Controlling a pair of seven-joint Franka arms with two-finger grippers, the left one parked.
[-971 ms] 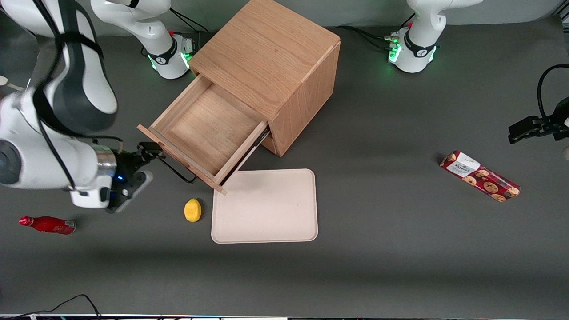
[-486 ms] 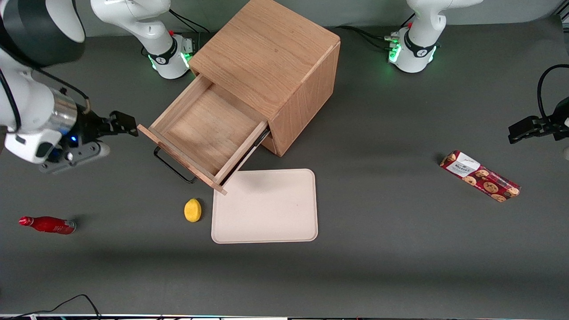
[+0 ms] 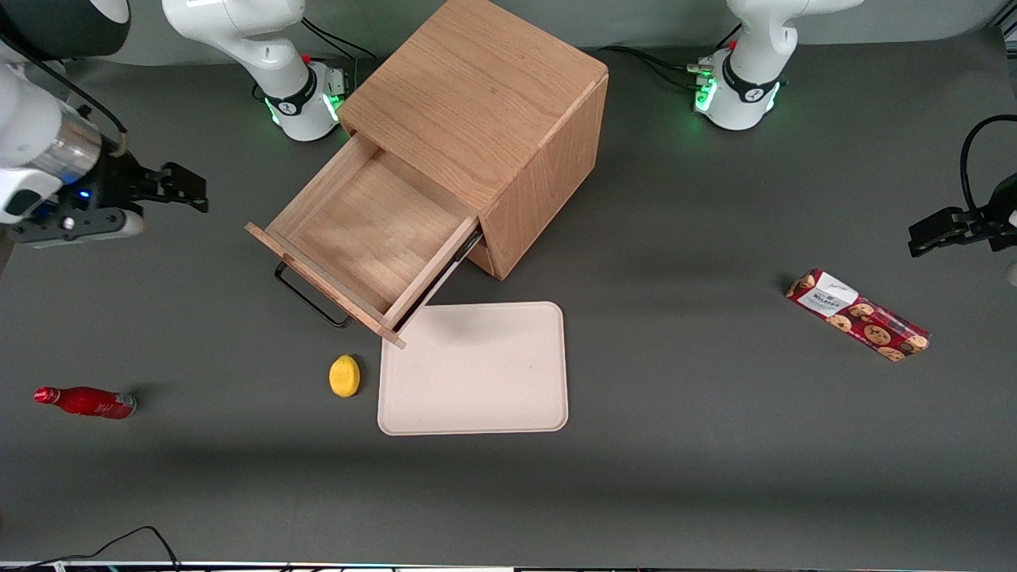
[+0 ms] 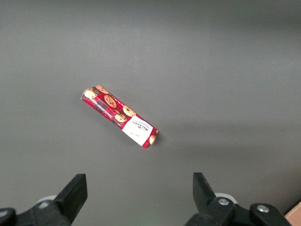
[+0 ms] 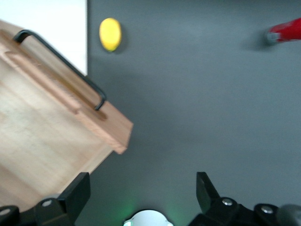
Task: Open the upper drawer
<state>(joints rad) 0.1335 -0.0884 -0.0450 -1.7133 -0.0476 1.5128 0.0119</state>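
Oak upper drawer (image 3: 367, 238): pulled out of the cabinet (image 3: 485, 119), tray bare, handle (image 3: 306, 295) partly hidden under its front.
My claw (image 3: 184, 187): spread, holding nothing, above the worktop (image 3: 675, 445) beside the drawer, well apart.

Lower drawer hidden beneath the upper drawer (image 3: 361, 238). Red bottle (image 5: 286, 31) cut off at frame edge in right wrist view. Gripper (image 3: 179, 187) empty, fingers spread, beside the cabinet (image 3: 485, 103).

Upper drawer (image 3: 373, 238) of the light oak cabinet (image 3: 485, 111): pulled well out, its shallow wooden tray bare inside, its thin black wire handle (image 3: 310, 298) on the wood front. The open-fingered gripper (image 3: 187, 187) hangs apart from it.
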